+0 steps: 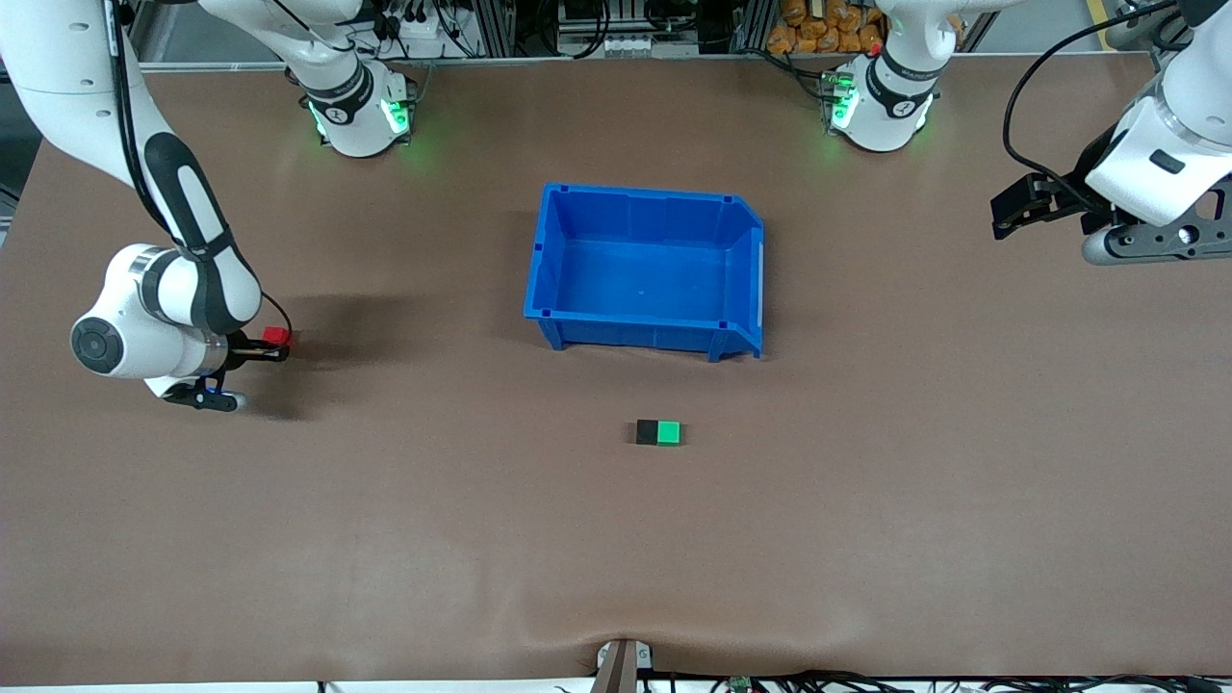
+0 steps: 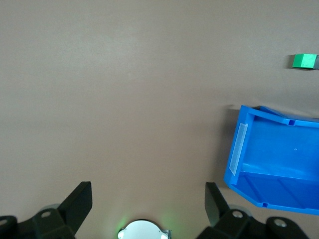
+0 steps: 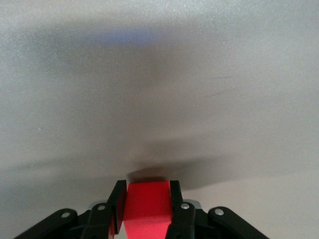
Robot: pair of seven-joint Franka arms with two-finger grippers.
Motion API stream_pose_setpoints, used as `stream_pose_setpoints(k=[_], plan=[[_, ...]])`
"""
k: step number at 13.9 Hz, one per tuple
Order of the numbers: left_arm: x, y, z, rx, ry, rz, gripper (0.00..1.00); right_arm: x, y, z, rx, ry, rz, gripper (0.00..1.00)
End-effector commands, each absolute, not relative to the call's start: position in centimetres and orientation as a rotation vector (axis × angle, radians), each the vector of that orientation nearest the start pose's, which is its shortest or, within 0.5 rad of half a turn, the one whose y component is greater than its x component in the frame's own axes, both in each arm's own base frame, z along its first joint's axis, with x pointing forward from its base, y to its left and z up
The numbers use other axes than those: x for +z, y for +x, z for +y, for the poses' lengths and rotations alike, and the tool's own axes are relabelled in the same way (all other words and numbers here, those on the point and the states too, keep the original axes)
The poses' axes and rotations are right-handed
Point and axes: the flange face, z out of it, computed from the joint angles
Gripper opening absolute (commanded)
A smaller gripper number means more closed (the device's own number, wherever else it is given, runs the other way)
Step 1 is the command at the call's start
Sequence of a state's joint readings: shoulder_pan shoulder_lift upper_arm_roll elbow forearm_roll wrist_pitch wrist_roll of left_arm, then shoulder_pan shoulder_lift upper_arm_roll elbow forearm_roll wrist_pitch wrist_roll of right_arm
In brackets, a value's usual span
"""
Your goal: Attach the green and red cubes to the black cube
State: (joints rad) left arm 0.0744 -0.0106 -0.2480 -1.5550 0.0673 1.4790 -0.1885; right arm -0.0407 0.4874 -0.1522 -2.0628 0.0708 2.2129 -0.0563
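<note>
The black cube (image 1: 647, 432) and the green cube (image 1: 668, 433) sit joined side by side on the brown table, nearer to the front camera than the blue bin; the green cube (image 2: 304, 60) also shows in the left wrist view. My right gripper (image 1: 279, 344), at the right arm's end of the table, is shut on the red cube (image 1: 276, 336), and in the right wrist view the red cube (image 3: 147, 206) fills the gap between both black fingers (image 3: 117, 204). My left gripper (image 1: 1009, 214) waits open, with nothing in it, over the table's left arm end.
An open blue bin (image 1: 736, 252) stands mid-table, farther from the front camera than the joined cubes; its wall (image 2: 239, 149) shows in the left wrist view. Both arm bases stand along the back edge of the table.
</note>
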Motion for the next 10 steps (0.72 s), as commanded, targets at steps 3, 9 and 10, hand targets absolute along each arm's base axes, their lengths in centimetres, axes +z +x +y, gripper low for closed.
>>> stream_pose_setpoints(k=[3,9,10], plan=[[63.4,53.15,-8.9,0.086,-3.06,-0.005,1.0,18.11,54.32,-10.54,0.555,-3.033,0.368,0.0],[63.4,53.14,-8.98,0.086,-3.06,-0.003,1.0,18.45,54.58,-10.21,0.557,-3.03,0.507,0.0],[63.48,53.1,-8.92,0.084,-3.061,-0.005,1.0,18.53,54.55,-10.37,0.558,-3.027,0.532,0.0]])
